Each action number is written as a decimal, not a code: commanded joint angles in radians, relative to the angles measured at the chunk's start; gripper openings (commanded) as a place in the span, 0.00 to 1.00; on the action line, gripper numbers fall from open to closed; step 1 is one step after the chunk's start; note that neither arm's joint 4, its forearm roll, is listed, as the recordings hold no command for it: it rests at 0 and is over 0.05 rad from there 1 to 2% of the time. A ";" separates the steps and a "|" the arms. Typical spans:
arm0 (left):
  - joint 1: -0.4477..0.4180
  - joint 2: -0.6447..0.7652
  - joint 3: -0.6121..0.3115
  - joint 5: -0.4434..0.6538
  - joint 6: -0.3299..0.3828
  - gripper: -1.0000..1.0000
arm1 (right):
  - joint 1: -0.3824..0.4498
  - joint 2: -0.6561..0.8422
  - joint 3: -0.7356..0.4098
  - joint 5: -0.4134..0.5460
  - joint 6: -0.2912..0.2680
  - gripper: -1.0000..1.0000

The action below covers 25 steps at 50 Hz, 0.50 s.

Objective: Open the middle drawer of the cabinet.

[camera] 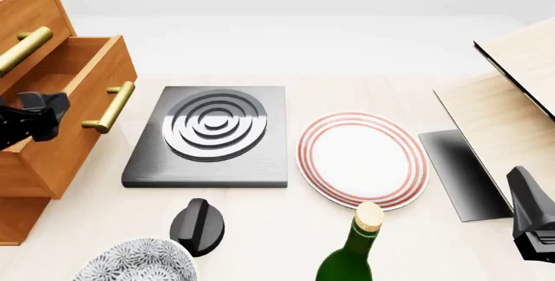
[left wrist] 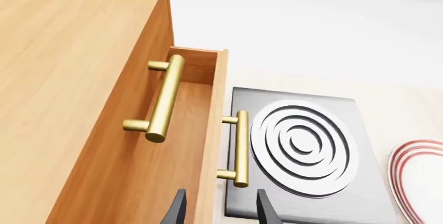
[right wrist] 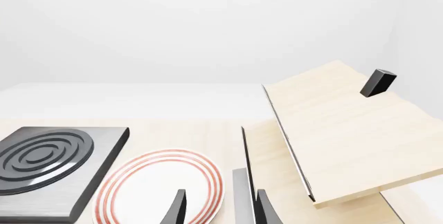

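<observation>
- Drawer (camera: 65, 99), the cabinet's (camera: 26, 8) middle one, stands pulled out at far left, so we judge it open.
- Left gripper (left wrist: 220, 208) near its handle (left wrist: 240, 148), fingers spread, gripping nothing.
- Right gripper (right wrist: 220, 208) parked aside, fingers spread.

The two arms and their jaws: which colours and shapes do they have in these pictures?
The left arm and the right arm are glossy black, blocky and angular, with no cables, markings or sleeves visible. In each wrist view the jaws appear as two thin, dark, tapering blades, as on the left gripper and the right gripper.
</observation>
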 commanded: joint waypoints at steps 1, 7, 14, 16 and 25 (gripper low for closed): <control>0.010 0.059 0.028 -0.063 0.004 1.00 | 0.000 0.000 0.000 0.000 0.000 1.00; 0.001 0.082 0.031 -0.082 -0.001 1.00 | 0.000 0.000 0.000 0.000 0.000 1.00; -0.011 0.111 0.044 -0.106 -0.008 1.00 | 0.000 0.000 0.000 0.000 0.000 1.00; -0.014 0.100 0.042 -0.098 -0.003 1.00 | 0.000 0.000 0.000 0.000 0.000 1.00; -0.067 0.104 0.056 -0.104 -0.018 1.00 | 0.000 0.000 0.000 0.000 0.000 1.00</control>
